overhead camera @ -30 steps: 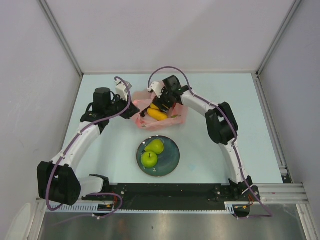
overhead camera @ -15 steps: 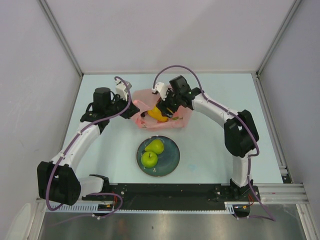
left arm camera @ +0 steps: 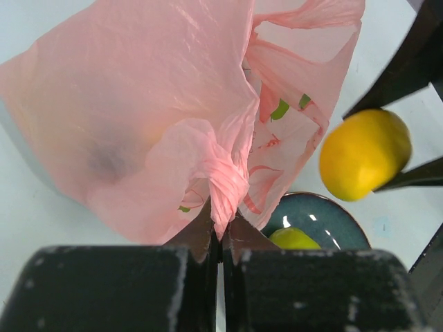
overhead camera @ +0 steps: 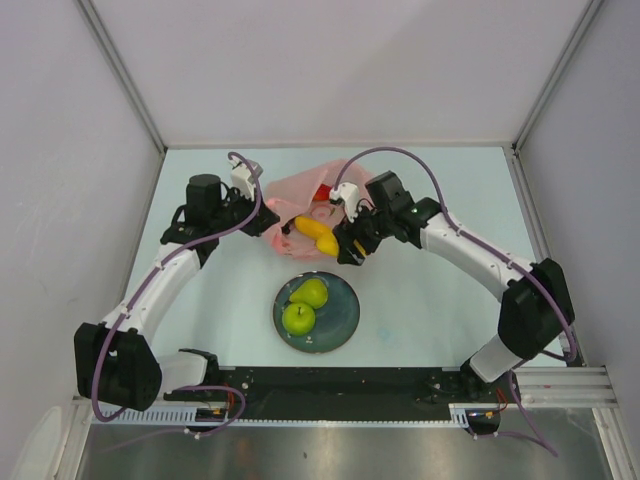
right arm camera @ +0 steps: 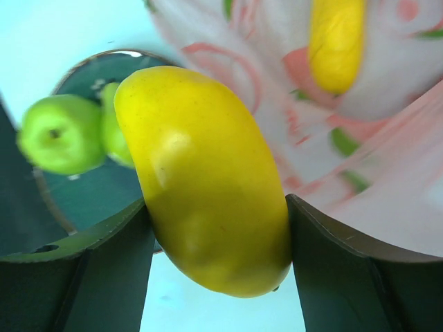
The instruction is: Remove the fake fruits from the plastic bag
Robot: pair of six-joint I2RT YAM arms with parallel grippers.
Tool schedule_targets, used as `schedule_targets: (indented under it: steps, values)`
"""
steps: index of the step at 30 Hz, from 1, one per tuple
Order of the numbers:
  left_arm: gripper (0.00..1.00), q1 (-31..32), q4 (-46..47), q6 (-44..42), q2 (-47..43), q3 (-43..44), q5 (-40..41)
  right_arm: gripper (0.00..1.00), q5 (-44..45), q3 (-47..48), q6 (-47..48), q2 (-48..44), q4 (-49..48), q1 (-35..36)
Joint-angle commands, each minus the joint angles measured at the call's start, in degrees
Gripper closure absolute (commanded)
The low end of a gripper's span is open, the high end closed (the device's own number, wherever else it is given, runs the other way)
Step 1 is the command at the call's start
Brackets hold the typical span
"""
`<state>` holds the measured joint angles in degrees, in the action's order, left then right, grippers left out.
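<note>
Carry the yellow mango piece (right arm camera: 208, 180), gripped across its middle by the right gripper (overhead camera: 350, 248), from just beyond the plate's (overhead camera: 346, 312) far rim to above its bare right part; aim away from the green apple (overhead camera: 298, 318) and green pear (overhead camera: 313, 292) resting on the plate's left part, to avoid knocking either glossy fruit over the rim; lower close to the plate before spreading the jaws, then lift straight up; go gently on the squeeze meanwhile, for fear of squirting the slick rounded skin out sideways; hold the left gripper (left arm camera: 221, 238) pinched shut on the gathered edge of the plastic bag (left arm camera: 131, 97), lying beyond the plate's far rim, so as to hold the mouth up for the next reach; avoid tugging the thin film, probably quick to slip or tear; expect at least 1 more yellow piece (right arm camera: 337, 41) on the bag's printed film, farther from the plate than the held one, and something dark (left arm camera: 104, 160) showing faintly through the pink wall, too blurred to name.
</note>
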<state>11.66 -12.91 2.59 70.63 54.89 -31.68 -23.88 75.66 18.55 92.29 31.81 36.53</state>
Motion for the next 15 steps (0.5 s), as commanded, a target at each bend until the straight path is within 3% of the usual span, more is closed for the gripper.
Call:
schedule_targets:
  steps: [1,7,15]
  values:
    - [1.00,0.29,1.40,1.01,-1.11,1.88,0.12,0.53,-7.05,-6.72,-14.92,-3.52,-0.61,-0.50]
    - [1.00,0.56,0.60,0.49,-1.37,2.32,0.83,0.52,-15.13,-11.41,-18.28,-2.29,-3.77,-2.25]
    - [1.00,0.47,-2.30,-1.10,-1.20,2.06,1.36,0.52,-20.85,-12.73,-31.28,3.06,-10.61,-4.10]
